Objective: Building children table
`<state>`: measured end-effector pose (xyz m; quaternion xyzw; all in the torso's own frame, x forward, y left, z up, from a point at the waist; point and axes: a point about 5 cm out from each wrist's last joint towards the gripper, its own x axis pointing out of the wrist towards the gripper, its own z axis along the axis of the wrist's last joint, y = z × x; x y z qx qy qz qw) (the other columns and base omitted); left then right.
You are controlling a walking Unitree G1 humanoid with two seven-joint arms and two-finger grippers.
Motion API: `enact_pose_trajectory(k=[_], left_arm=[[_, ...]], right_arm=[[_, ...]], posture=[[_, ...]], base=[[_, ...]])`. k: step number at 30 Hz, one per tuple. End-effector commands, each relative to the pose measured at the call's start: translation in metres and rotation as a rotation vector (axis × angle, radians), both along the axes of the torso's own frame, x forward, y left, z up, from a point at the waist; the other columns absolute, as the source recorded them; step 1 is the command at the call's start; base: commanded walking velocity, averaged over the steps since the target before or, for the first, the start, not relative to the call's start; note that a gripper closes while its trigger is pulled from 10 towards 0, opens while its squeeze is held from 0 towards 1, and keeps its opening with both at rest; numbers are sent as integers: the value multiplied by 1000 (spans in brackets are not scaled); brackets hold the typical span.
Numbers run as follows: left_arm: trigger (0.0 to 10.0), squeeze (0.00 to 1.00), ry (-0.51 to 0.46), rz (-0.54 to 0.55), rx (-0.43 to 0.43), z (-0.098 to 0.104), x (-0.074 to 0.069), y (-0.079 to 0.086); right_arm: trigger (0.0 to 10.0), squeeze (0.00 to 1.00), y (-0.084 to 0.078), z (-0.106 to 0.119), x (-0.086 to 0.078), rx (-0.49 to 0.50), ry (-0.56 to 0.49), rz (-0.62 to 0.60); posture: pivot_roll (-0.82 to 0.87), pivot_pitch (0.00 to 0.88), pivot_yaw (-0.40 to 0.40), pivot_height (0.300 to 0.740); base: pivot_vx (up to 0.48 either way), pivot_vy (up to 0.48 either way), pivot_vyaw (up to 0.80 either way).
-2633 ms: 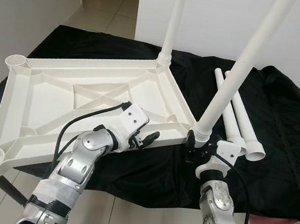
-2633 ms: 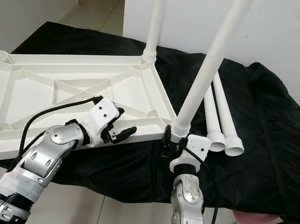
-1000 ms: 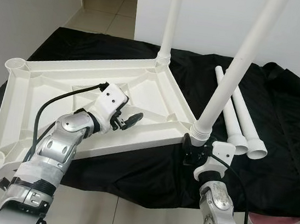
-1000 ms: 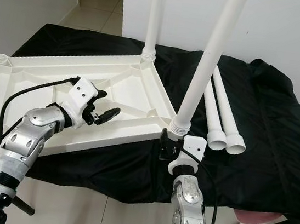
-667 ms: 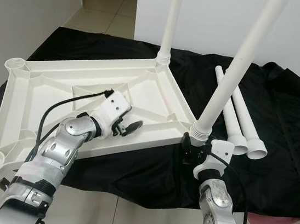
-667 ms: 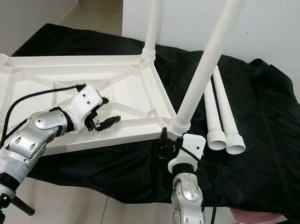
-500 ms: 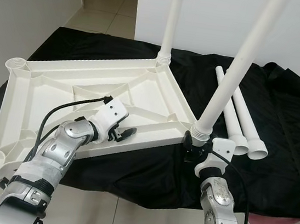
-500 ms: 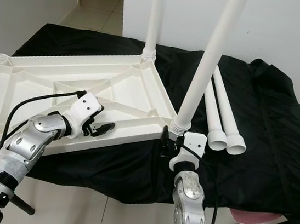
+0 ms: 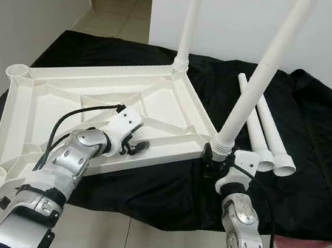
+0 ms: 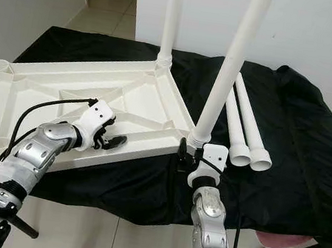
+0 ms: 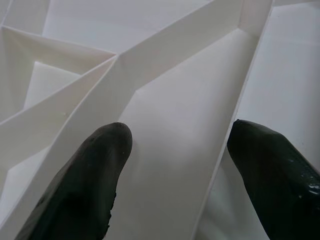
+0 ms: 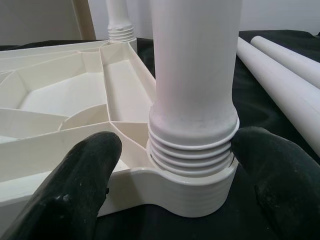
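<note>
Since the earlier frame our left gripper has dropped onto the tabletop rim, center-left, fingers apart. Right gripper, fingers apart, straddles the leg; we keep it vertical while threading.

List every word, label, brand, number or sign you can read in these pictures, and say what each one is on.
There are none to read. The white tabletop, the two screwed-in legs, the two loose legs, the black cloth, and both the left gripper and the right gripper show plain surfaces with no print or markings.
</note>
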<state>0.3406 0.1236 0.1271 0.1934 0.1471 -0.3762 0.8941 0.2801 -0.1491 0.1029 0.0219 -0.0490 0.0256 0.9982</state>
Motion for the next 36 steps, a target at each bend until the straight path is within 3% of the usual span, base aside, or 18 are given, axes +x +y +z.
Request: enact_pose_trajectory(k=[1,2,3,4,6,7,8,22,25,30,31,32,36], left_arm=[[10000,0,56,39,38,-13,-3,4],[7608,0,69,41,39,-14,-3,3],[7608,0,73,40,38,-14,-3,3],[4824,0,76,37,40,-15,-3,2],[4824,0,78,35,41,-15,-3,2],[431,0,75,24,52,-15,-3,1],[0,0,74,17,60,-15,-3,0],[0,0,22,11,95,-4,4,-13],[0,0,3,19,83,-1,6,-20],[0,0,-53,-1,32,5,6,-47],[7373,0,-60,-7,26,5,5,-50],[10000,0,-81,-19,18,7,4,-57],[10000,0,-92,-49,-26,10,0,-73]], right_arm=[[10000,0,1,1,1,-5,-9,2],[10000,0,1,1,1,-5,-9,2],[10000,0,1,1,2,-5,-8,2],[10000,0,2,0,2,-5,-9,1],[10000,0,2,0,2,-4,-9,1],[10000,0,2,0,2,-5,-9,2],[10000,0,2,1,2,-6,-10,2],[10000,0,3,1,6,-6,-16,0],[10000,0,3,1,6,-7,-18,0],[10000,0,2,2,8,-10,-21,-4],[10000,0,2,2,9,-10,-22,-4],[10000,0,2,2,9,-9,-22,-5],[10000,0,2,2,9,-9,-24,-8]], posture=[[-27,0,-20,740],[-27,0,-20,740],[-27,0,-20,740],[-28,0,-19,740],[-27,0,-19,740],[-28,0,-18,740],[-28,0,-18,740],[-29,0,-14,740],[-29,0,-12,740],[-28,0,-14,740],[-27,0,-13,740],[-27,0,-13,740],[-27,0,-13,740]], base=[[0,0,0],[0,0,0],[0,0,0],[0,0,0],[0,0,0],[0,0,0],[0,0,0],[0,0,0],[0,0,0],[0,0,0],[0,0,0],[0,0,0],[0,0,0]])
